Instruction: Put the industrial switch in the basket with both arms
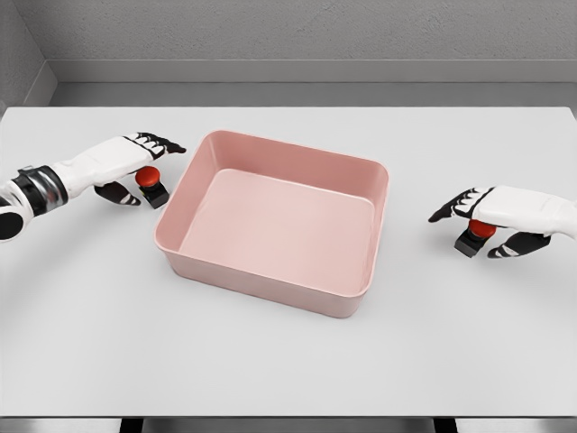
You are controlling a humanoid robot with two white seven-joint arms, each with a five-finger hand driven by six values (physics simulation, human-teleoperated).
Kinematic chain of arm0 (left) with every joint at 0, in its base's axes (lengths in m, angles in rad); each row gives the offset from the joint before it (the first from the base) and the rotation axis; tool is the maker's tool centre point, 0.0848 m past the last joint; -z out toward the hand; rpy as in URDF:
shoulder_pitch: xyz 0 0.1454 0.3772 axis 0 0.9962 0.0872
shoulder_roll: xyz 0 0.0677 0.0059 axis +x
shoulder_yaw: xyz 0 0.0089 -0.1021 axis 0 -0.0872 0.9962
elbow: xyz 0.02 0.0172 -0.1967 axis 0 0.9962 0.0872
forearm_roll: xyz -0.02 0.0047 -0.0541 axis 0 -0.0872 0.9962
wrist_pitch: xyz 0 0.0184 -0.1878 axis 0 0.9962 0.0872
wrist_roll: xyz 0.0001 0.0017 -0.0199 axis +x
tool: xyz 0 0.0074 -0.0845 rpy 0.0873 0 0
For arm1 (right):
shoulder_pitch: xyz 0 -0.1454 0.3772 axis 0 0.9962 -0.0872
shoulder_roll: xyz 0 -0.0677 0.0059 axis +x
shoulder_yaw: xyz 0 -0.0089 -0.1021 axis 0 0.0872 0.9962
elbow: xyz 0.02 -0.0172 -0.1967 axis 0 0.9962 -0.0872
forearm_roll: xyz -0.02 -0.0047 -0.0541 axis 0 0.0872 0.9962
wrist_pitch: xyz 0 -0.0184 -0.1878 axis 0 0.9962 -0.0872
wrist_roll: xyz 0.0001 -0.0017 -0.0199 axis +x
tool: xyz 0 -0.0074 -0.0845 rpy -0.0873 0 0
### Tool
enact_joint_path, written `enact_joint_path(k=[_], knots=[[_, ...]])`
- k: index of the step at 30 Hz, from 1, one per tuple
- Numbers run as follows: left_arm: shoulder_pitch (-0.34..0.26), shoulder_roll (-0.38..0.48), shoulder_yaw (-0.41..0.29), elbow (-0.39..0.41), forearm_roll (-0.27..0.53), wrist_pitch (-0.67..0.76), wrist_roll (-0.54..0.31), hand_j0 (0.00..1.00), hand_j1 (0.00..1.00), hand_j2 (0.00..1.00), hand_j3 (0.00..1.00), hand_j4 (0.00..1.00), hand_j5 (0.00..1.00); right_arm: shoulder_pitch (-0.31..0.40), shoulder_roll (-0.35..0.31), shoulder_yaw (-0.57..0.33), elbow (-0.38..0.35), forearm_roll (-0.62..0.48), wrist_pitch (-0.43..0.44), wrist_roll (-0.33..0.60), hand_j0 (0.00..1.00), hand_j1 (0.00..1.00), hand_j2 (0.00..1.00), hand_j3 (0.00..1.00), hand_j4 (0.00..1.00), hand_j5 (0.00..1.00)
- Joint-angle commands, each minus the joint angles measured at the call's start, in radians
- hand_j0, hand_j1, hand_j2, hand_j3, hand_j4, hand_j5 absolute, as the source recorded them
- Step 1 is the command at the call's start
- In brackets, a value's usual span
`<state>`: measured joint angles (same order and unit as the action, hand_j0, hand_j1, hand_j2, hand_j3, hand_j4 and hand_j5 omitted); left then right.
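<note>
Pink basket [347,302], switches [150,183] under each hand [122,162] — fingers spread.

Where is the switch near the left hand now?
In the head view, this switch lies on the white table, just left of the pink basket, under the left hand.

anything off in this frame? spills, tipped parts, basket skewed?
Nothing spilled or damaged. The pink basket sits slightly rotated on the table and holds nothing. Two red-button switches, not one: left switch under the left hand, right switch under the right hand.
</note>
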<state>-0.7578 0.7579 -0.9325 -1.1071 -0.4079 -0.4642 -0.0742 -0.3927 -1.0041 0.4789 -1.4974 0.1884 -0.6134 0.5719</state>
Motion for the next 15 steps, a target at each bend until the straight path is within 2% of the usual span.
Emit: enact_joint_path(k=[1,9,15], knots=[[0.002,0.0,0.001,0.0,0.004,0.001,0.001,1.0,1.0,1.0,1.0,1.0,1.0,0.0,-0.001,0.0,0.0,0.006,0.003,0.0,0.86,0.86,0.86,0.86,0.86,0.86],[0.002,0.0,0.001,-0.002,0.004,-0.008,0.028,1.0,1.0,1.0,1.0,1.0,1.0,0.0,0.005,0.0,0.039,0.022,0.003,0.0,0.86,0.86,0.86,0.86,0.86,0.86],[0.003,0.0,0.011,-0.019,0.004,-0.02,0.03,1.0,1.0,1.0,1.0,1.0,1.0,0.0,0.024,0.003,0.039,0.025,0.003,0.0,0.86,0.86,0.86,0.86,0.86,0.86]])
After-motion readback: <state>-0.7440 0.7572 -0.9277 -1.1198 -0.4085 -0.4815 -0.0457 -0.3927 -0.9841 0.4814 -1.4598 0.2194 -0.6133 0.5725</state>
